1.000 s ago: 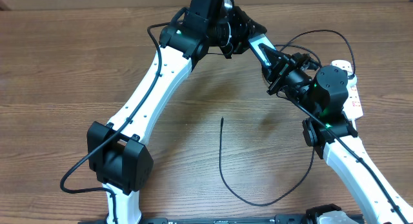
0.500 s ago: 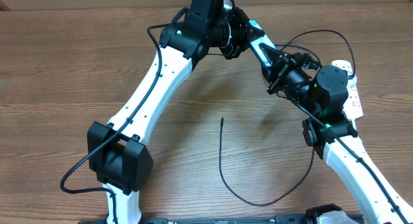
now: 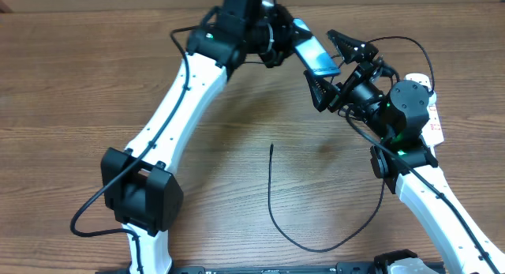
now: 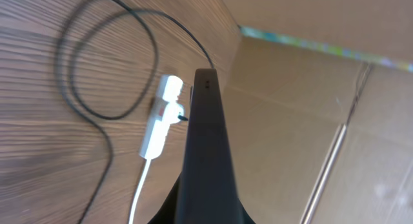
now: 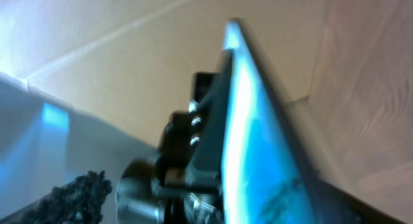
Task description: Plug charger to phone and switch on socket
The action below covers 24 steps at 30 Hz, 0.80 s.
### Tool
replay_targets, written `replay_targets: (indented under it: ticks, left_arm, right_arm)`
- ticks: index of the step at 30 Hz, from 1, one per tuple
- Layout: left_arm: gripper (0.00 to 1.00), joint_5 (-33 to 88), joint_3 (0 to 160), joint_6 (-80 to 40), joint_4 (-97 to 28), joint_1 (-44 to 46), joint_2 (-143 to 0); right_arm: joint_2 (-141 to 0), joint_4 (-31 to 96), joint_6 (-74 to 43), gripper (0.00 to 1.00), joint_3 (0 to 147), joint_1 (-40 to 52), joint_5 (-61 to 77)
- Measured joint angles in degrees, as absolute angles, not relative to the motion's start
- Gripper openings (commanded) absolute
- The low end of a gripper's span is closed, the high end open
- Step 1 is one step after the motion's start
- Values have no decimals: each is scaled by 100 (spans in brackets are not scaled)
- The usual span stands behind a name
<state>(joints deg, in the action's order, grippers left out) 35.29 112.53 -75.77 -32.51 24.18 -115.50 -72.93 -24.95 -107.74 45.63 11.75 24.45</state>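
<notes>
Overhead: your left end effector (image 3: 288,39) clamped on phone (image 3: 317,57), held off counter (image 3: 79,84). Charger (image 3: 269,195) tip loose mid-counter. Your right end effector (image 3: 331,67) spread wide around phone's free end, gripping nothing. Socket (image 3: 433,116) far right.

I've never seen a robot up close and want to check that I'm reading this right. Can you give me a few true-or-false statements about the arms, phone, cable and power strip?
1. The left gripper holds the phone up off the table. True.
2. The right gripper is clamped tight on the phone. False: its jaws stand wide open, one on either side of the phone.
3. The charger has its small tip plugged into the phone. False: the tip lies loose on the table, away from the phone.
4. The socket lies on the right side of the table, partly hidden by the right arm. True.
</notes>
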Motion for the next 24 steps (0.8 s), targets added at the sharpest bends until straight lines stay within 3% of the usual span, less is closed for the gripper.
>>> replay_targets:
  ticks: [7, 16, 24]
  left_arm:
    - [4, 3806, 11253, -6860, -3793, 1500, -11550]
    - [4, 5227, 11253, -5330, -4244, 176, -11550]
    - [4, 5883, 11253, -4224, -4657, -189, -11550]
  right_arm:
    - [-7290, -2231, -9190, 100, 4565, 1017, 2856]
    - [-7290, -720, -7135, 100, 4574, 867, 3068]
    - [-7290, 331, -5124, 99, 4622, 947, 2816]
